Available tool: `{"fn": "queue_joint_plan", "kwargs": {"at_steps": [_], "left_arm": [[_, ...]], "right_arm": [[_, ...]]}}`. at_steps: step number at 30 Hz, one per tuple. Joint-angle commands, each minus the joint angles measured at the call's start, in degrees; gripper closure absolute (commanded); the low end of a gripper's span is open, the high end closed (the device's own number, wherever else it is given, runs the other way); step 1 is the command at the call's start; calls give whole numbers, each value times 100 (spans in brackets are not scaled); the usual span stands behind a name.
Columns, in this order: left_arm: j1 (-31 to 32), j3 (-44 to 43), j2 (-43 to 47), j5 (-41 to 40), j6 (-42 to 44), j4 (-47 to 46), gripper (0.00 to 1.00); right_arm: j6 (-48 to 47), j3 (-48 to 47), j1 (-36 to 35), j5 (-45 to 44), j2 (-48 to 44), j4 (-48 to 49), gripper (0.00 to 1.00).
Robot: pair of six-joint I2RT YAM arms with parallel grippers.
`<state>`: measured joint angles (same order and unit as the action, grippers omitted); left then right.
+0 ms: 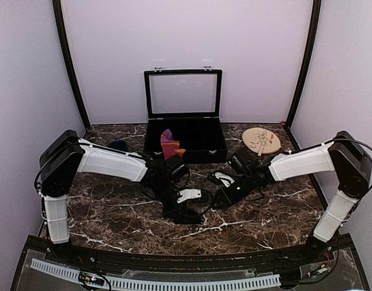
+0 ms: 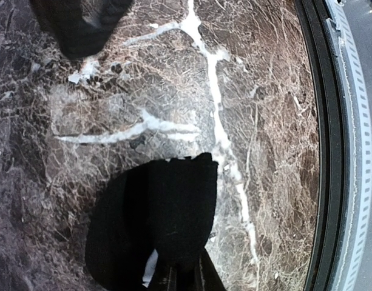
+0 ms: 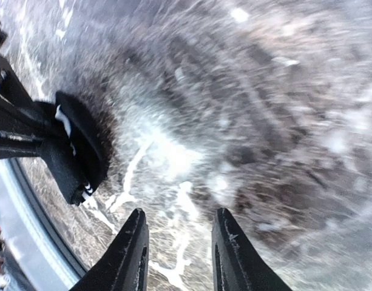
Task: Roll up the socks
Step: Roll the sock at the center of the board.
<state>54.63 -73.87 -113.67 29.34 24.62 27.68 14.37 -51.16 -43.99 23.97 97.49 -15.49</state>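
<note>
Left arm is stretched in to mid-table, wrist pitched down. I see the left gripper (image 2: pixel 184 274) clenched on the black fabric sock with white stripes (image 2: pixel 173 212), low at the dark brown white-veined marble table (image 1: pixel 113 212). Right arm reaches in opposite it; the right gripper (image 3: pixel 178 221) is released, with nothing between the fingers. The maroon-red sock with purple bands (image 1: pixel 167 143) sticks up from the open black glass-lidded case (image 1: pixel 198 154) at the back. Pale lilac walls (image 1: pixel 186 36) all round.
</note>
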Motion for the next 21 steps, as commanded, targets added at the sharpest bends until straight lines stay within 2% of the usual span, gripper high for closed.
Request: {"fn": "queue_joint_plan", "kwargs": {"at_steps": [1,12,21], "left_arm": [[-52,-170,-116,471,-87,365,100],[-276,-437,-472,1233,-185,697,100],[-521,-591,-745,1793,-255,887,100]], "right_arm": [[221,191,66,-796,-386,421,66],[386,1048,-79,-2027,-1760,920,67],[166,1257,-1250,-3383,-2198,973,68]]}}
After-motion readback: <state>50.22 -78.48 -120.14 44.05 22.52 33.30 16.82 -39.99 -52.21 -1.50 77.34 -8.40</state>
